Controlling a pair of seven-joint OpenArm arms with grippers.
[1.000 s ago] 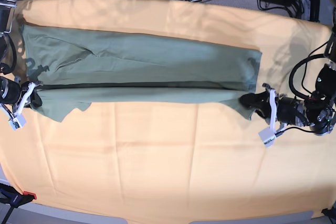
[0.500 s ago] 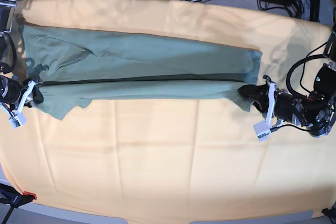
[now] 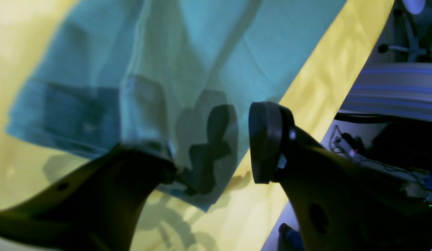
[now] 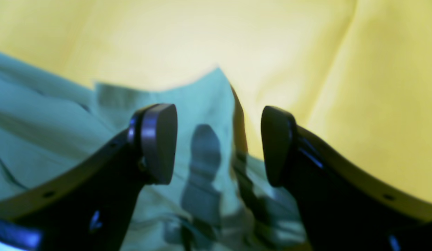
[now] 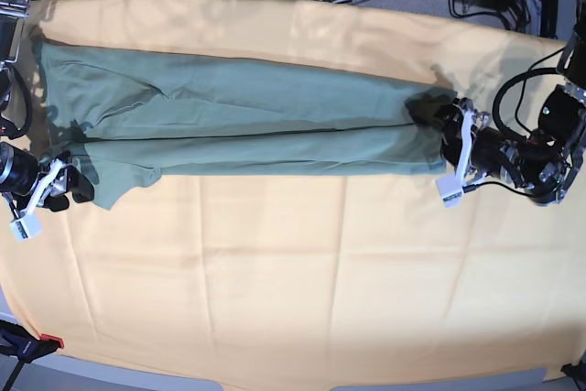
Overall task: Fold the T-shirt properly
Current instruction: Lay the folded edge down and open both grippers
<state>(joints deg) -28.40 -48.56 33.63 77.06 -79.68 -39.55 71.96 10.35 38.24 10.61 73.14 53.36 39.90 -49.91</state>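
The T-shirt (image 5: 247, 125) is lying as a long band across the far half of the table (image 5: 302, 299), on the orange-yellow cloth (image 5: 275, 263), near flap laid over to the middle. The left pincer (image 5: 455, 155) is sitting at the band's right end, jaws apart, one finger (image 3: 132, 164) touching the hem, clamping nothing. The right pincer (image 5: 48, 191) is hovering wide open at the left end over a sleeve corner, empty. Both look placed at the ends for a crosswise fold.
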